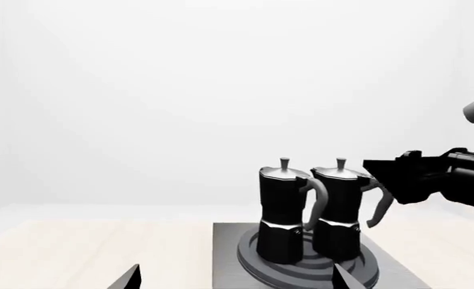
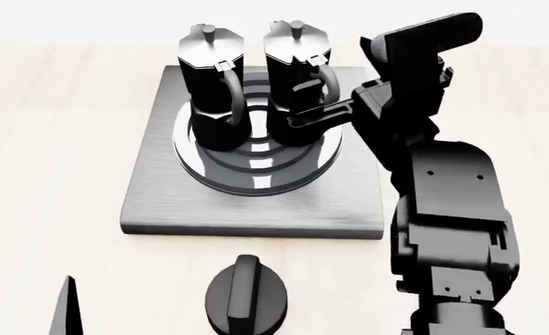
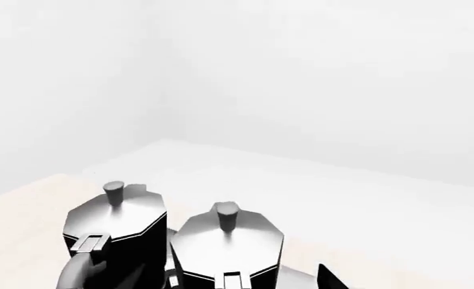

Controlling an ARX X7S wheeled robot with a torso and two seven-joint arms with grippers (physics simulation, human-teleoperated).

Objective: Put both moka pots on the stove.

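Down at the near left of the head view, only a dark sliver of the left gripper [image 2: 68, 307], hanging low over the pale bench [image 2: 51, 125] and well apart from everything; two fingertips peeking into the left wrist view with a broad gap between, so jaws read as wide and empty. Next along, the stove [image 2: 162, 202], a flat grey slab lying square on the bench, its ring burner [image 2: 255, 178] raised at the middle. On the burner, the left moka pot [image 2: 209, 84] upright, handle curving toward the robot; just beside it, nearly touching, the right moka pot [image 2: 291, 77], also upright on the rings. Both therefore already resting on the stove, so the task looks all but finished. In front of the slab, a squat black knob [image 2: 248, 296] on the bench, not part of the job. Farthest right, the right gripper [image 2: 316, 115] reaching in at the right pot's handle [image 2: 323, 80]; whether clamped on the handle or merely alongside, cannot tell, the jaws being hidden by the pot and arm. Likely rigid, weighty, smooth-faceted metal, tall enough to tip if nudged sideways; best taken at the curved handle or across the narrow waist, and let go gently, drawing straight back to avoid knocking the neighbour.
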